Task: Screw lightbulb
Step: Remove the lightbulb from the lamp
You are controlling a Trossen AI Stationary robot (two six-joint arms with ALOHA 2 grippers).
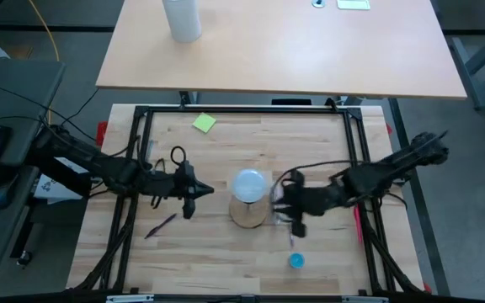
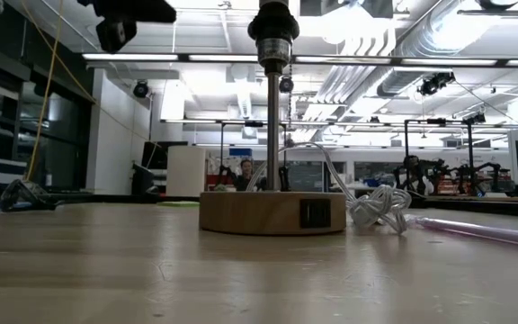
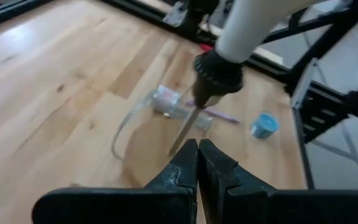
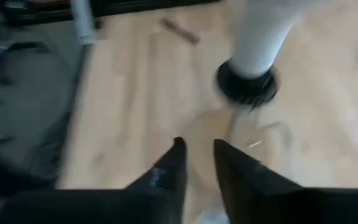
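Note:
The lightbulb, white and frosted, sits in the black socket on top of a thin pole. The pole rises from a round wooden disc base at the table's middle. The globe is above the low view's top edge. My left gripper hovers shut just left of the bulb, pointing at it. In the left wrist view its tips are short of the socket. My right gripper hovers just right of the bulb, its fingers a little apart around nothing, at about the globe's height.
A coiled clear cable lies against the base's right side. A blue cap lies near the front edge, a pen at front left, and a green note at the back. A black frame rims the table. A white cylinder stands on the far desk.

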